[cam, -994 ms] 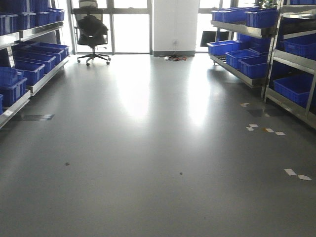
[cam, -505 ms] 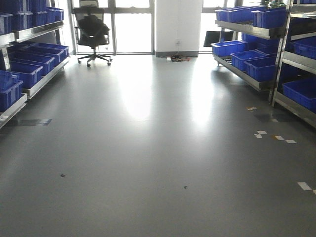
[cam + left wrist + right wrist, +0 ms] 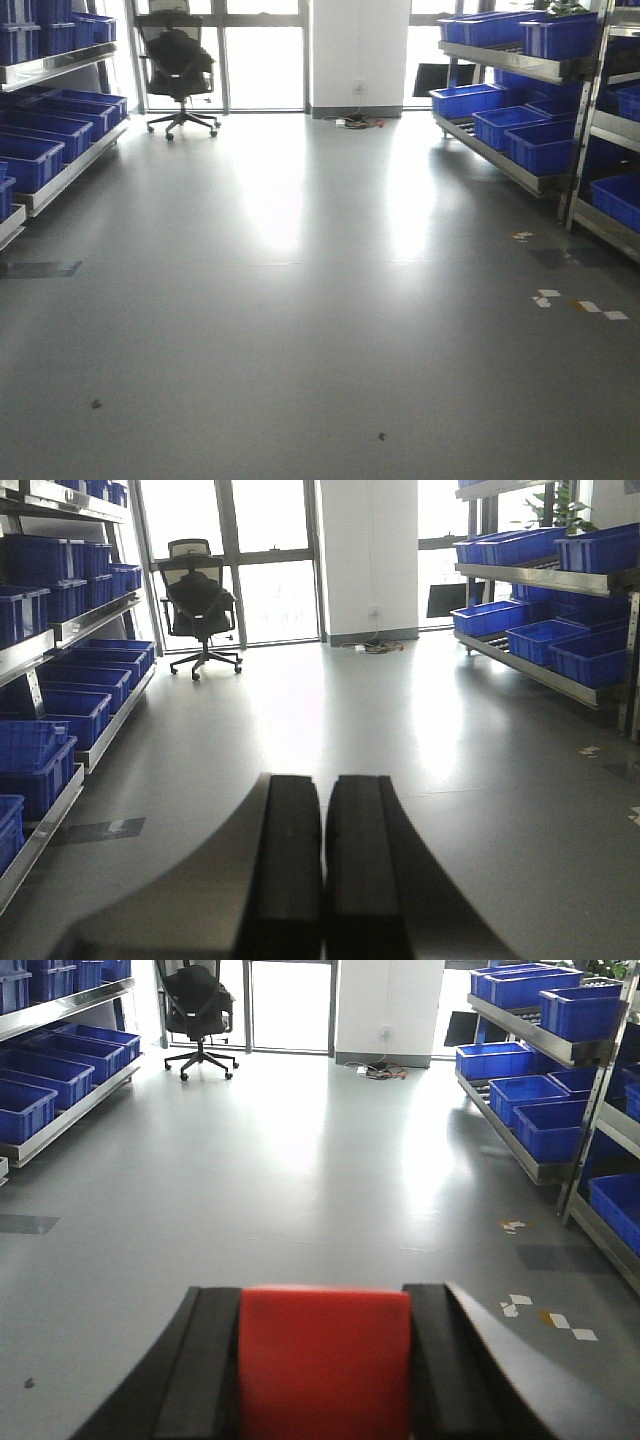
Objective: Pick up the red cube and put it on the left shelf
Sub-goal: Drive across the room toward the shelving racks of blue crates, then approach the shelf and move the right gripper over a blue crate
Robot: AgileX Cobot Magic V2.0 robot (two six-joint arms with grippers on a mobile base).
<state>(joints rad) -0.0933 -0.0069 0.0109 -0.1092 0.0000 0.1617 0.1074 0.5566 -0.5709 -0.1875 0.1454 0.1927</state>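
My right gripper (image 3: 325,1305) is shut on the red cube (image 3: 325,1365), which fills the gap between its two black fingers. My left gripper (image 3: 324,790) is shut and empty, its black pads pressed together. The left shelf (image 3: 50,160), a steel rack holding blue crates, runs along the left wall; it also shows in the left wrist view (image 3: 70,650) and the right wrist view (image 3: 60,1090). Neither gripper shows in the front view. Both point down the aisle, above the grey floor.
A second steel rack with blue crates (image 3: 530,130) lines the right wall. A black office chair (image 3: 178,65) stands by the far windows, next to a white pillar (image 3: 358,55). Paper scraps (image 3: 580,303) lie on the floor at right.
The front view has moved forward and turned: the left shelf has slid toward the left edge, the paper scraps have shifted down, and the chair sits slightly further left.
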